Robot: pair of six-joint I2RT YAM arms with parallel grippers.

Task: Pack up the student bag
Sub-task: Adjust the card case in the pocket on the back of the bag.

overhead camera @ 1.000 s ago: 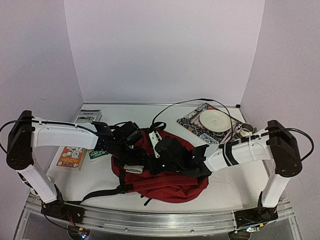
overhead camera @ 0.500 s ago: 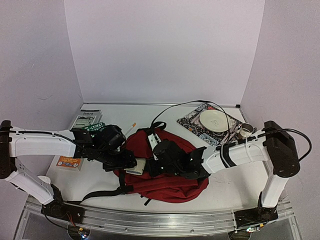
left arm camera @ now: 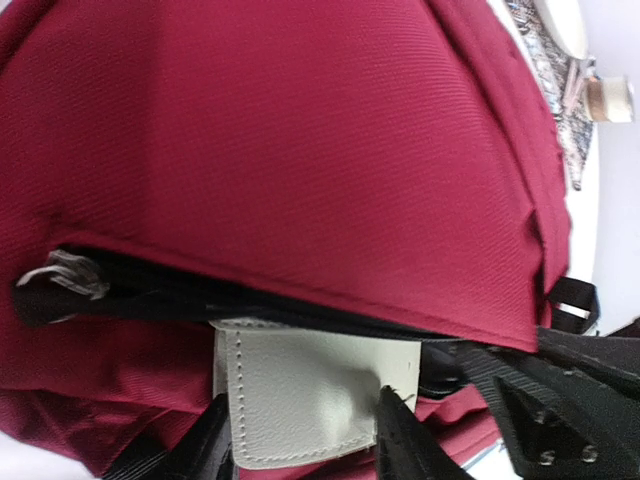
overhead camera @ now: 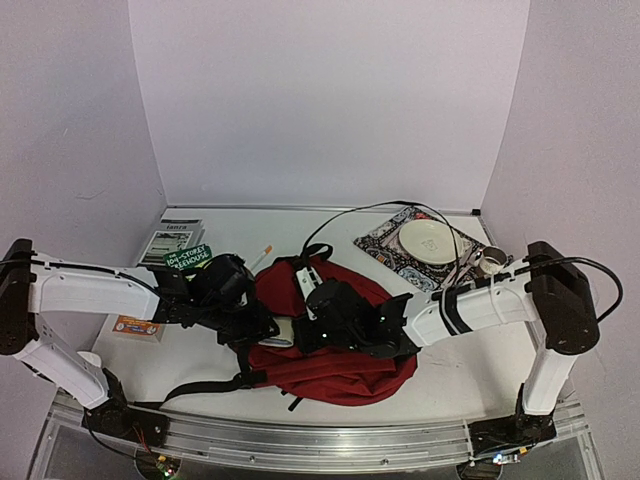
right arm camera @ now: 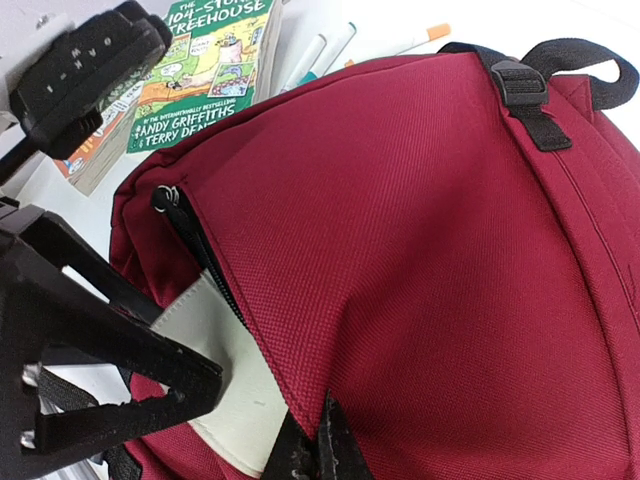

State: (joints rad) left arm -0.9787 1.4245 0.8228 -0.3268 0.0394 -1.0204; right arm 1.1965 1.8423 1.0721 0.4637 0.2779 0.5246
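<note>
student bag (overhead camera: 340,368) lies flat at table centre, between the two arms, dark red, zip slot open. cream stitched notebook (left arm camera: 300,395) sits partly inside the slot, with its lower end sticking out. patterned tray (overhead camera: 378,245) at far right holds a plate (overhead camera: 430,240). green book (right arm camera: 205,60) beside the bag reads "treehouse", "andy griffiths & terry denton". left gripper (left arm camera: 305,440): fingers spread wide, clamped on the notebook's two edges. right gripper (right arm camera: 318,450): fingers nearly together, pinching the red flap at the zip edge.

The student bag (left arm camera: 300,150) is matt, woven red cloth; the pale case (left arm camera: 310,395) looks smooth, stitched leather.
</note>
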